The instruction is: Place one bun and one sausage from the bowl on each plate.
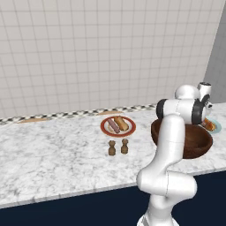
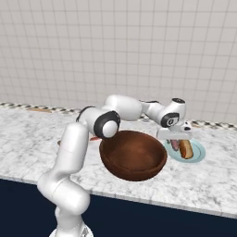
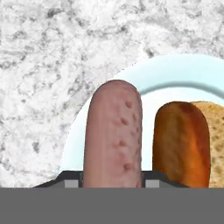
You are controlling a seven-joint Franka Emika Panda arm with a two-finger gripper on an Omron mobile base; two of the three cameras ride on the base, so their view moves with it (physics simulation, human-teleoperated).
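gripper (image 3: 112,183) clamped on pink pimpled sausage (image 3: 113,135), glossy brown bun (image 3: 186,144) beside, teal-rimmed plate (image 3: 175,72)

Two plates (image 1: 118,126) (image 2: 194,152), two sausages (image 1: 113,126) (image 3: 113,135), two buns (image 1: 122,123) (image 3: 186,142), one bowl (image 2: 133,155) (two shakers (image 1: 112,148) (image 1: 125,146) too)

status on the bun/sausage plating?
Done: red-rimmed plate holds a bun and a sausage. Teal plate already has its bun. In hand: the hand grips the second sausage over that plate. Left: release it. Bowl looks empty.
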